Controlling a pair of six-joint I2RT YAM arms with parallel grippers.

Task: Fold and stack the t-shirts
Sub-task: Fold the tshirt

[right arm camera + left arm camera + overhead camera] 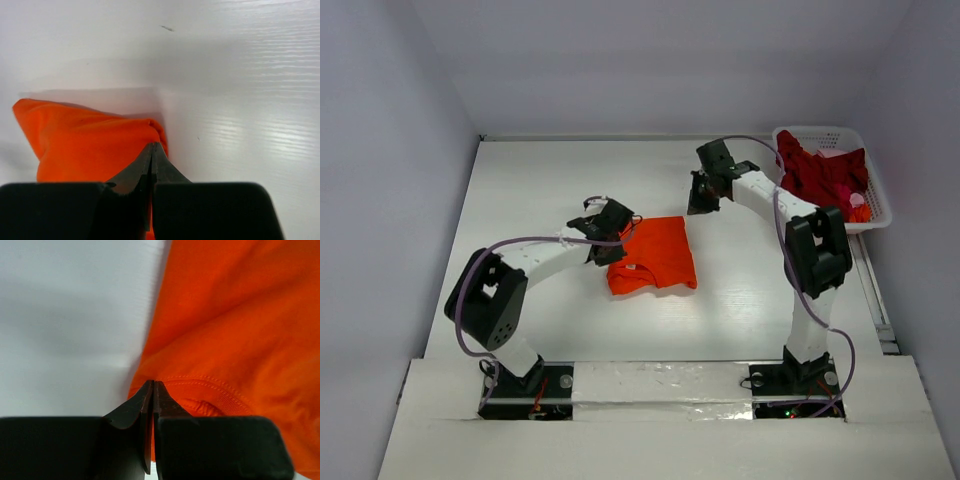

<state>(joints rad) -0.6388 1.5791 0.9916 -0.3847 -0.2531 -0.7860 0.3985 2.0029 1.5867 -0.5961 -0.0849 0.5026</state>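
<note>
The orange t-shirt (657, 256) lies folded into a rough square at the middle of the table. My left gripper (616, 246) is at its left edge. In the left wrist view the jaws (153, 382) are shut, with the tips at the shirt's (235, 330) edge by the collar and no cloth visibly lifted. My right gripper (701, 203) is shut and empty, hovering just past the shirt's far right corner. In the right wrist view (152, 144) the shirt (85, 145) lies beyond its tips. The dark crimson t-shirts (817, 173) are heaped in the basket.
The white lattice basket (876, 212) stands at the table's far right edge, with a small orange-pink item (860, 209) in its near corner. Grey walls close in the table on the left, back and right. Both arms' cables loop above the table.
</note>
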